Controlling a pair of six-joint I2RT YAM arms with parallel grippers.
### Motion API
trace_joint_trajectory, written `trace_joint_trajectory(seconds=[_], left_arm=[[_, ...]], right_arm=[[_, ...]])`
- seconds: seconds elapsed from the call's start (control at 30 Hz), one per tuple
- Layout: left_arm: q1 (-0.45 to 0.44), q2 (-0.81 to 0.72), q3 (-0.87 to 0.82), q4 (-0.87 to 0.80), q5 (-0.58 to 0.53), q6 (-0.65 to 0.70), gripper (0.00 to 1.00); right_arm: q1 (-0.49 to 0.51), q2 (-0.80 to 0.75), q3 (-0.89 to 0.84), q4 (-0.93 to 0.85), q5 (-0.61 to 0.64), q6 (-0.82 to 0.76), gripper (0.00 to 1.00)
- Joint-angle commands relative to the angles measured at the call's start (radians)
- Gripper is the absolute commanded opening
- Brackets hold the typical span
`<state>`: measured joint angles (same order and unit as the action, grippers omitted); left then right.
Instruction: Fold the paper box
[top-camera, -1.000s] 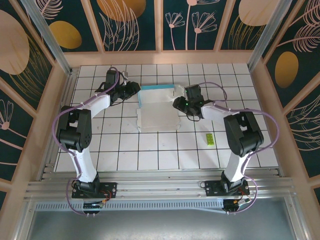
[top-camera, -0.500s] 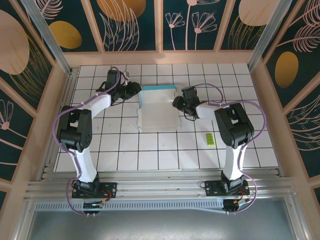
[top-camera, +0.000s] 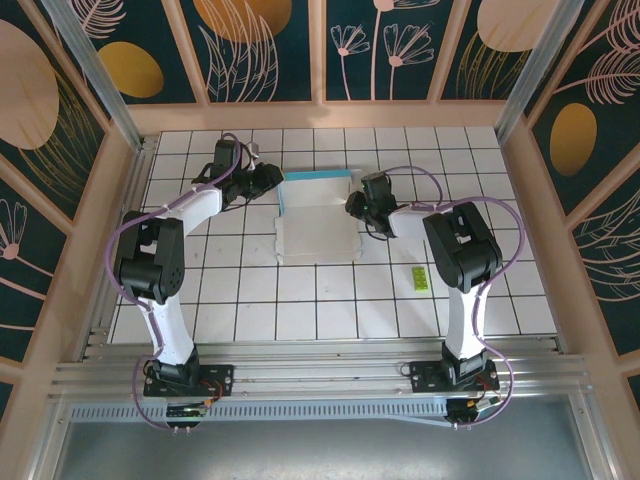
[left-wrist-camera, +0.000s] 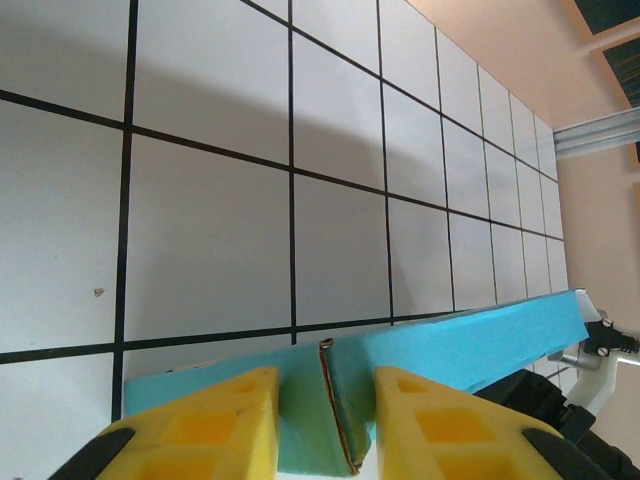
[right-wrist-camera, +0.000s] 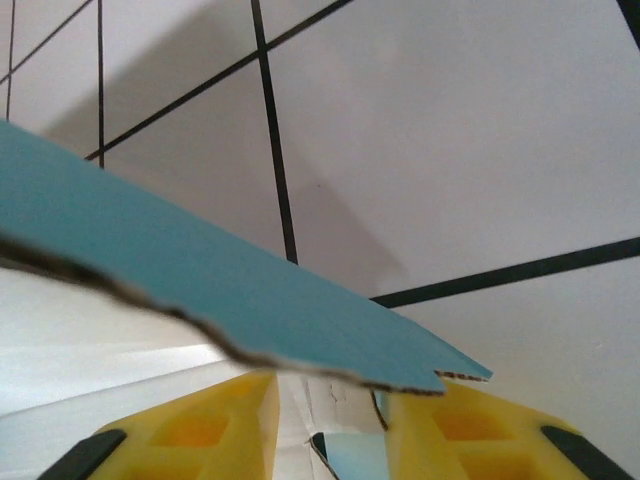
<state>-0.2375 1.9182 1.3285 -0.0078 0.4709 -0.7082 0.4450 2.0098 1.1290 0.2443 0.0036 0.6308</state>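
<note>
On the near side of the paper box (top-camera: 315, 225), bare tiles (top-camera: 300, 300) give free passage; the left gripper (top-camera: 272, 180) blocks its far-left corner; the right gripper (top-camera: 352, 208) blocks its right edge; a yellow-green slip (top-camera: 420, 278) lies beyond its near-right corner.

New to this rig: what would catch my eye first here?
The paper box, a white creased sheet with a teal far flap, lies midway on the tiled table. The left gripper and right gripper flank its far corners, the left's yellow fingers straddling a card edge.

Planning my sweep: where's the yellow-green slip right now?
Top view: the yellow-green slip lies right of the paper box, beside the right arm's elbow.
</note>
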Motion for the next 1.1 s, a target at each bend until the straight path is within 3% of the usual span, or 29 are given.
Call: trace_joint_trajectory(seconds=[0.0,0.2,0.7,1.07], left_arm=[[-0.015,0.03,-0.008,-0.078,0.009,0.029,0.27],[-0.014,0.03,-0.005,-0.078,0.014,0.035,0.27],[-0.016,0.032,-0.001,-0.082,0.011,0.037,0.27],[-0.017,0.035,0.005,-0.093,0.002,0.031,0.27]], right_arm=[[0.012,0.004,0.01,0.074,0.021,-0.046,0.3],[0.039,0.025,0.005,0.129,-0.035,-0.086,0.23],[0.056,0.045,-0.006,0.133,-0.097,-0.087,0.23],[0.041,-0.236,-0.154,0.122,-0.031,-0.255,0.42]])
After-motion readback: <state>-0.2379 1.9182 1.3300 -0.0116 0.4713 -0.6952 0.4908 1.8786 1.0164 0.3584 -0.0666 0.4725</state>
